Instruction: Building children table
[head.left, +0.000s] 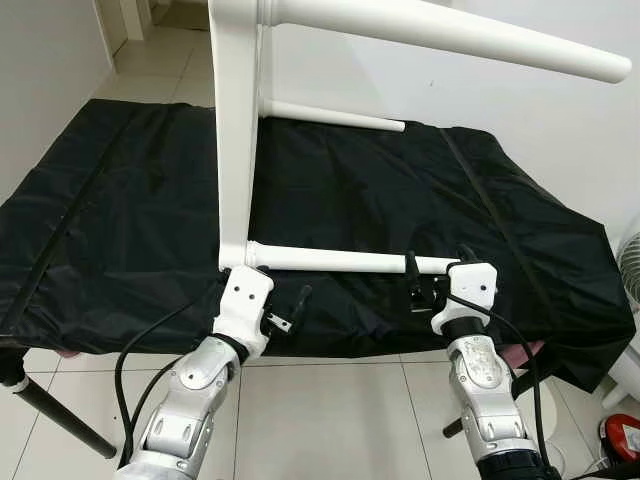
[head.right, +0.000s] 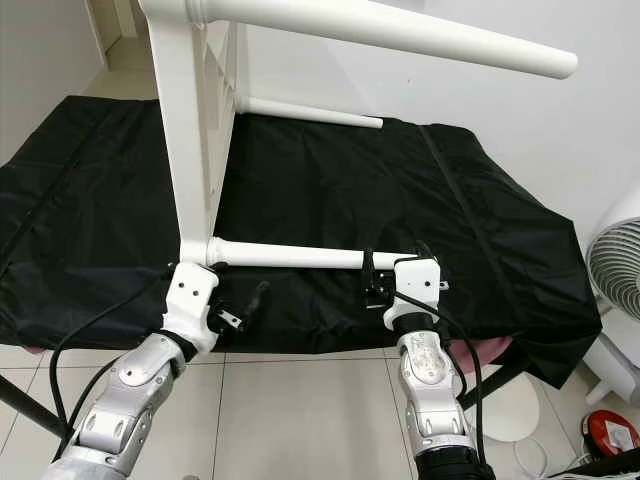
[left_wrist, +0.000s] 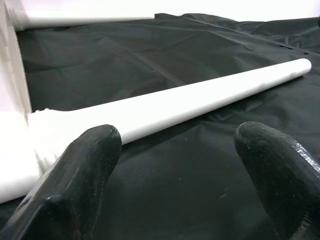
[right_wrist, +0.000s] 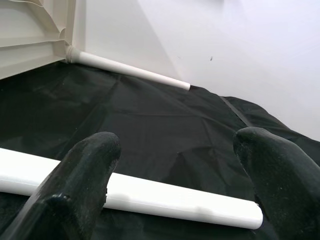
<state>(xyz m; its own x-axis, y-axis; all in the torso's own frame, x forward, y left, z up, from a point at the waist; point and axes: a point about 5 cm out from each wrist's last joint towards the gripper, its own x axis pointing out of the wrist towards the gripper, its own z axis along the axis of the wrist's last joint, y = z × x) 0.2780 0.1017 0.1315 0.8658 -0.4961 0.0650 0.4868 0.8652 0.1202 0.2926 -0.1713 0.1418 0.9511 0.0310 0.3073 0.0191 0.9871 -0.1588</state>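
Observation:
A white children's table stands on its side, its top upright on the black cloth. Its near lower leg lies along the cloth, the far lower leg behind it, and an upper leg juts out overhead. My left gripper is open at the base of the near leg, where it meets the top; the leg runs just beyond its fingers. My right gripper is open at that leg's free end, fingers either side and not touching it.
The black cloth covers a low bench that ends just before my arms. Tiled floor lies below. A white fan and a red object stand at the right; a black stand leg is at the left.

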